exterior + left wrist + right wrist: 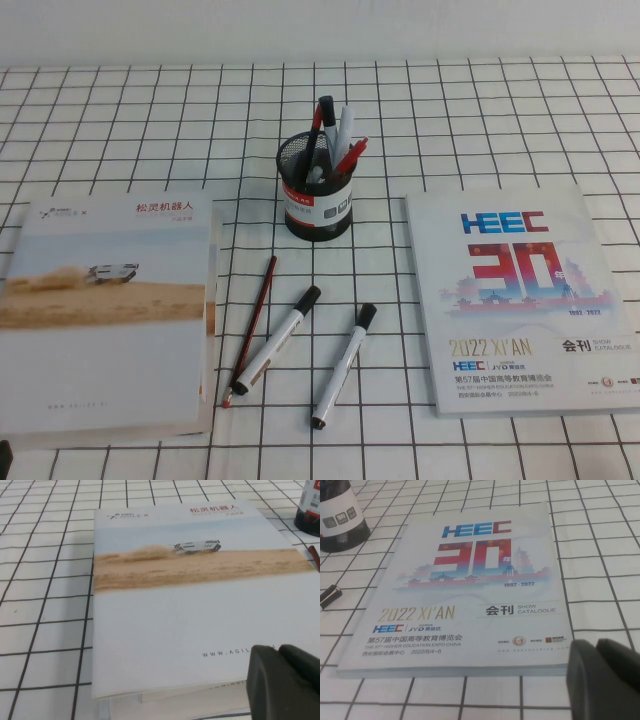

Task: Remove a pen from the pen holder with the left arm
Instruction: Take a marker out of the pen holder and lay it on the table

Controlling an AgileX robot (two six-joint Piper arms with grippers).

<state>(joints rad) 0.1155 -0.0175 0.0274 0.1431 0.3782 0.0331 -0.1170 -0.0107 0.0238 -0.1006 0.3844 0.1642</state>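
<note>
Pens [333,130] crowd the pen holder [316,205] at centre frame, while your left gripper [278,651] sits pinched shut over the lower-left booklet [190,610] and right gripper [597,646] closed over the catalogue [470,580], so an unopened reach may topple it.

The bench [120,120] has a white matt covering ruled with black lines, smooth and flat; whether it is cloth or paper I cannot tell. In the centre of the frame, the pen holder [316,195] is black wire mesh, seemingly metal, with a smooth printed label. The pens [333,130] in it have smooth plastic barrels. Below it, the markers [278,338] have white, faintly shiny plastic bodies and black caps. At left, the booklet [105,310] is paper with a soft satin cover. At right, the catalogue [520,300] is paper with a slight sheen. The left claw [279,655], over the booklet, and the right claw [597,650], over the catalogue, are matt black, probably plastic.
</note>
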